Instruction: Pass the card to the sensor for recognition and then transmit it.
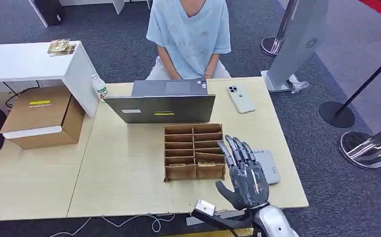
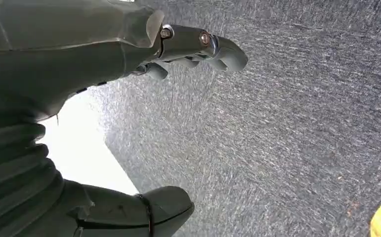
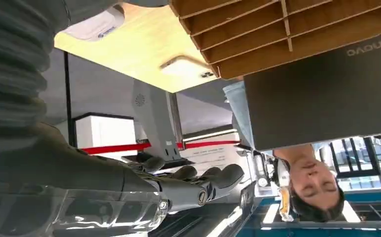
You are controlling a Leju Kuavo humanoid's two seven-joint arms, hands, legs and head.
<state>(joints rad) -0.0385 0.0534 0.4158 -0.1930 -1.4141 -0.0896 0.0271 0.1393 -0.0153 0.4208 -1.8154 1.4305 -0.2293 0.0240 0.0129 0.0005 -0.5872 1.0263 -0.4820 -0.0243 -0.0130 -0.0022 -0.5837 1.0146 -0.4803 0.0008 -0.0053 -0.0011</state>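
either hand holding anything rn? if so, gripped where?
Nothing held. The right hand is raised above the table beside the cardboard organizer, fingers extended. The left hand hangs over carpet, fingers apart.

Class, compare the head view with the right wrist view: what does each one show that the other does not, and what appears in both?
Only the head view shows the cardboard box, the plastic bottle and the white bench.

Only the right wrist view shows the person's face.

Both show the right hand, open and holding nothing, the divided cardboard tray, the laptop, the white phone, the grey sensor pad, the grey stand and the seated person.
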